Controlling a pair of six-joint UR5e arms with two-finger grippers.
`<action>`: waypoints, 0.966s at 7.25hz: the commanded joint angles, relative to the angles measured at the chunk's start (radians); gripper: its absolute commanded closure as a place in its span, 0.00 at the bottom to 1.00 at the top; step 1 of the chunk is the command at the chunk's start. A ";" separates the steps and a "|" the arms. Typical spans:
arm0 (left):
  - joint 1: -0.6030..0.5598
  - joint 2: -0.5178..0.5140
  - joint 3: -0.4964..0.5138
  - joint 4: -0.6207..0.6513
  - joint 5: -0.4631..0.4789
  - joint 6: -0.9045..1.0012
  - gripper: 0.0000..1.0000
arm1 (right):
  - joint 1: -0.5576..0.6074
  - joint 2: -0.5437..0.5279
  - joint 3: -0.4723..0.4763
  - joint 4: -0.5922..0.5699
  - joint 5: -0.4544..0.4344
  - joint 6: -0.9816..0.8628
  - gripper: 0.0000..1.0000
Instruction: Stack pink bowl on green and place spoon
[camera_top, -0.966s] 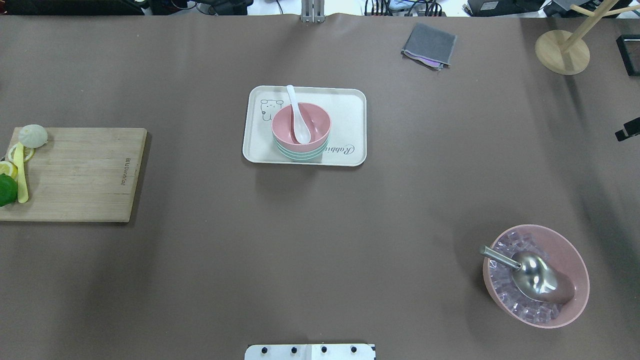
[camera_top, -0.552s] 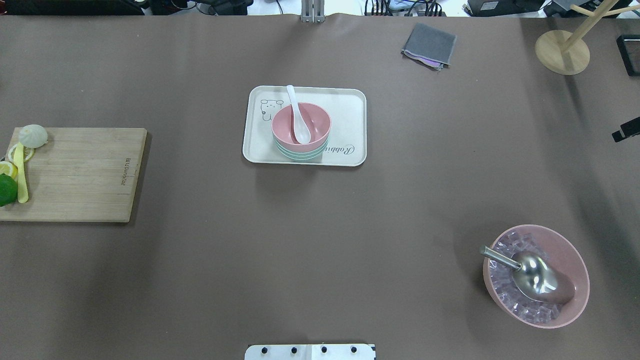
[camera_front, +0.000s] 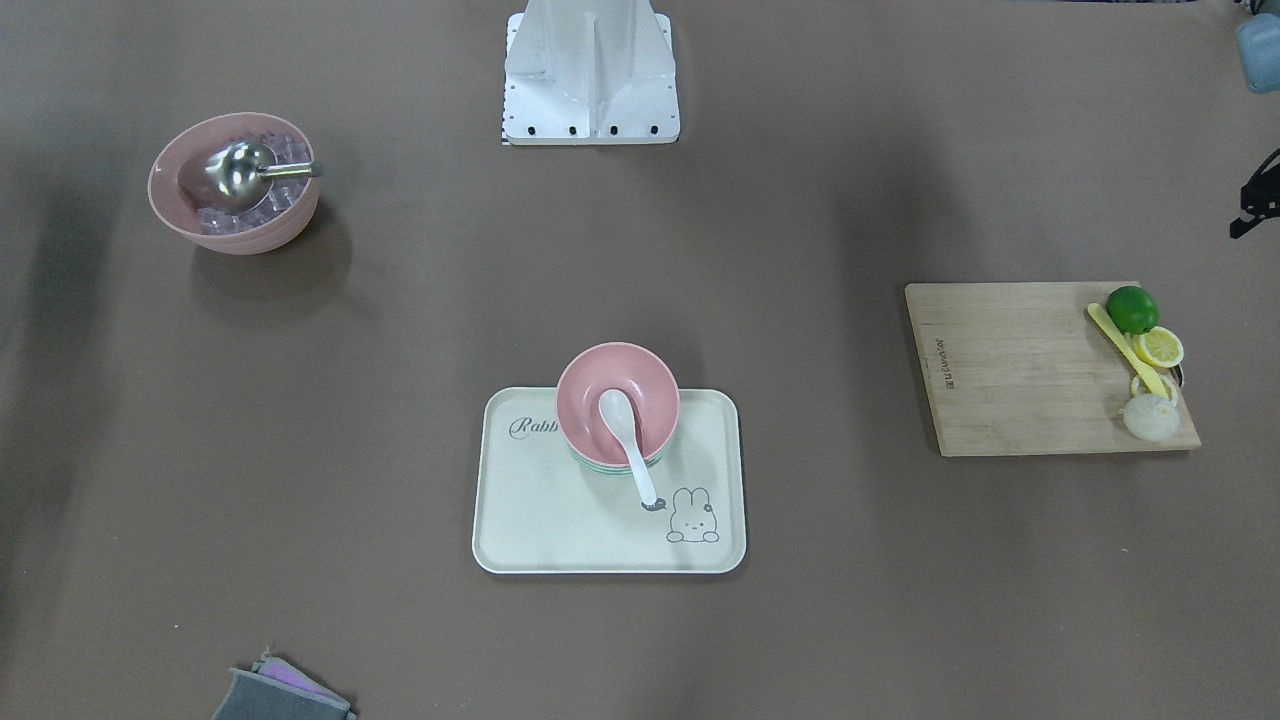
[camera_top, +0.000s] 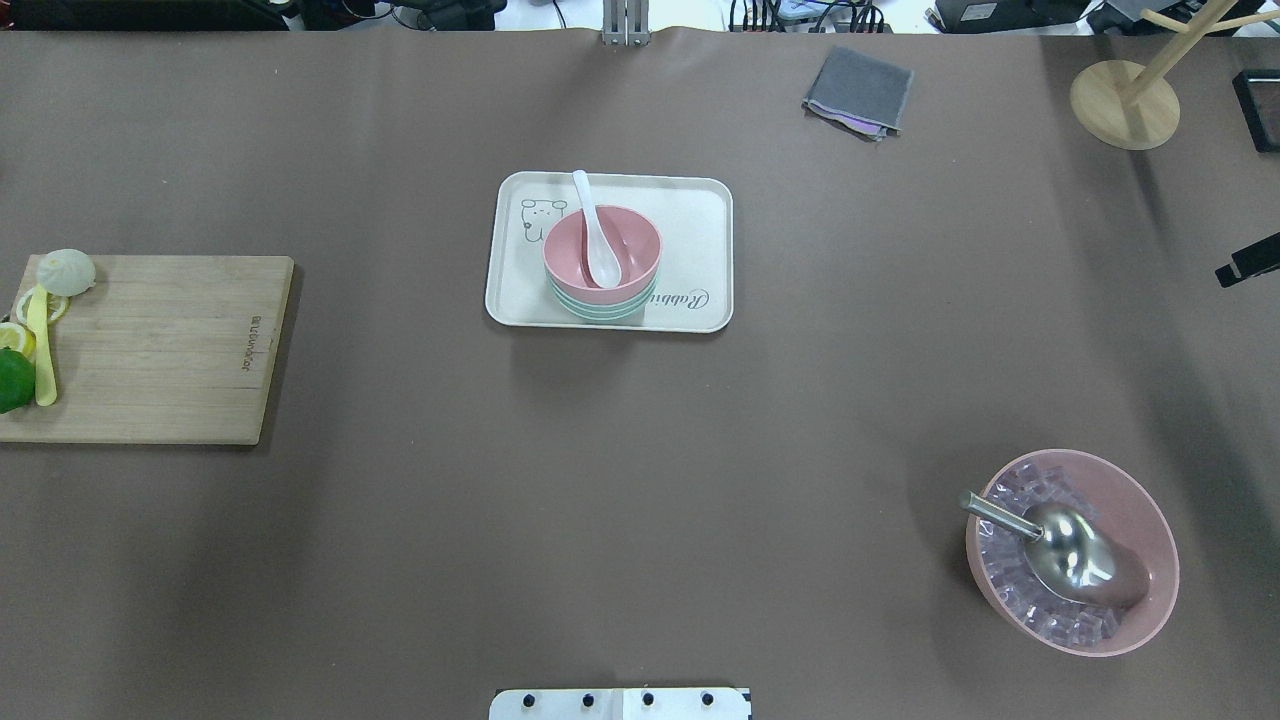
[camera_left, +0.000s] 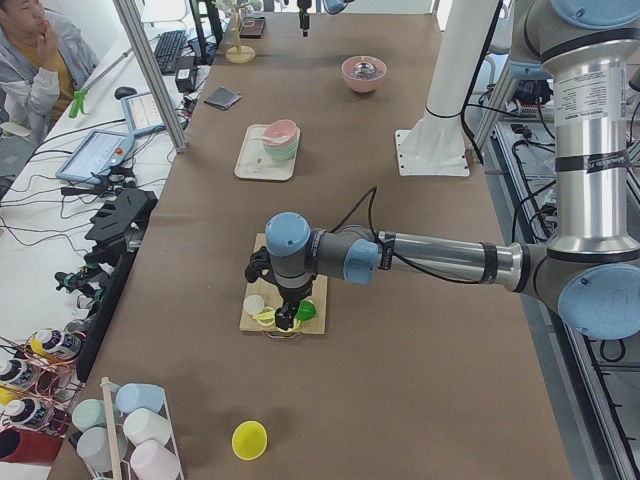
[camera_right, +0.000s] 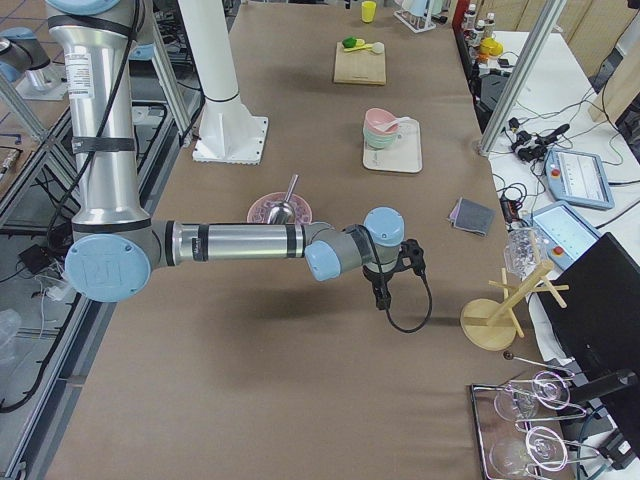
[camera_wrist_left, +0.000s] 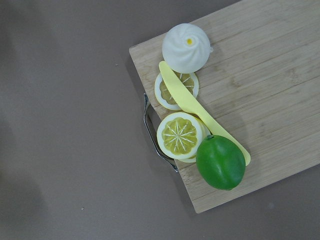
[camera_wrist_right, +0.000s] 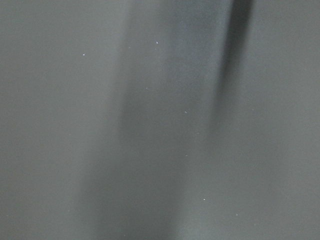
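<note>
The pink bowl (camera_top: 602, 250) sits nested in the green bowl (camera_top: 600, 311) on the cream rabbit tray (camera_top: 700, 220) at mid table. The white spoon (camera_top: 597, 235) lies in the pink bowl with its handle over the rim. The stack also shows in the front view (camera_front: 617, 400). My left gripper (camera_left: 288, 318) hangs over the lime end of the cutting board, far from the tray. My right gripper (camera_right: 381, 298) hangs over bare table at the other end. I cannot tell whether either is open or shut. Neither wrist view shows fingers.
A wooden cutting board (camera_top: 160, 345) with a lime (camera_wrist_left: 220, 161), lemon slices, a yellow knife and a white bun lies at the left. A large pink bowl of ice with a metal scoop (camera_top: 1072, 550) stands front right. A grey cloth (camera_top: 860, 90) and a wooden stand (camera_top: 1125, 100) are at the back right.
A dark part of the right arm at the overhead view's right edge has crept slightly leftward. The bowls, spoon and tray have not moved.
</note>
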 joint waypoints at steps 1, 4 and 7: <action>-0.001 -0.004 -0.004 0.000 0.000 -0.001 0.02 | -0.001 -0.009 0.020 0.000 -0.001 0.002 0.00; -0.001 0.001 -0.022 0.000 0.000 -0.001 0.02 | -0.001 -0.011 0.020 0.000 -0.002 0.002 0.00; -0.001 0.005 -0.022 0.000 0.000 -0.001 0.02 | -0.001 -0.011 0.020 0.000 -0.001 0.002 0.00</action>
